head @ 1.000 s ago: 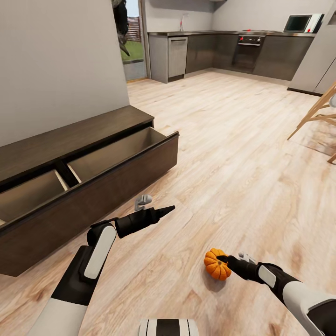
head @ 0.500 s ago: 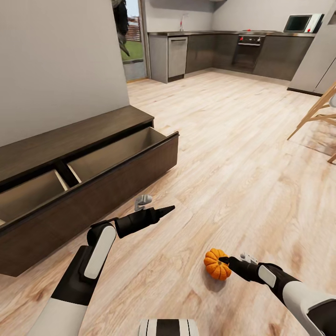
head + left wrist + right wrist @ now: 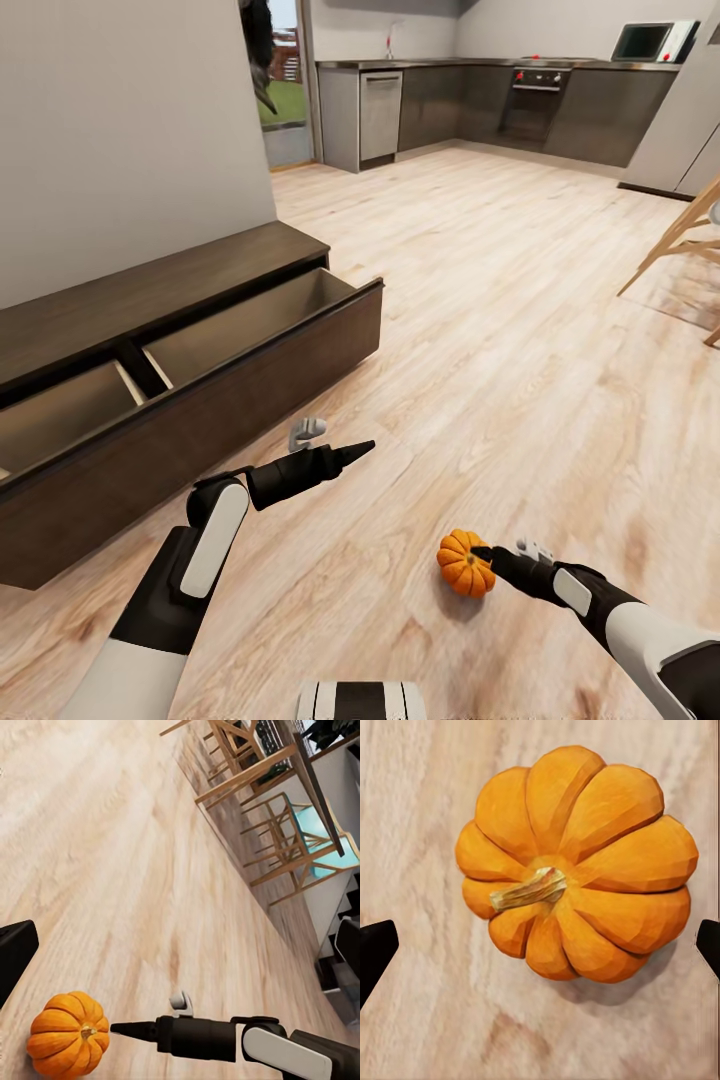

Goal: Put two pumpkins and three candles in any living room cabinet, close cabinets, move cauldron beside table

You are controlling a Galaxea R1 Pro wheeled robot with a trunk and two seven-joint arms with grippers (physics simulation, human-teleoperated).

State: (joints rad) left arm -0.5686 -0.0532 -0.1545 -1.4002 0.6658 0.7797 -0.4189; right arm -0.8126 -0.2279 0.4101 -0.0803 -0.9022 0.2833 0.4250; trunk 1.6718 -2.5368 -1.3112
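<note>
One pumpkin (image 3: 464, 563) sits on the wood floor (image 3: 520, 330), stem up, directly beneath my right claw (image 3: 482, 552), whose fingers (image 3: 376, 949) are spread wide around it (nothing gripped). My left claw (image 3: 362, 447) is spread wide open, empty, near the cabinet (image 3: 200, 400) with its drawers pulled out.

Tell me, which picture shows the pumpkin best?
The right wrist view: the pumpkin looks big, with ribs and stem clear. The head view shows it small on the floor; the left wrist view shows it in a corner.
</note>
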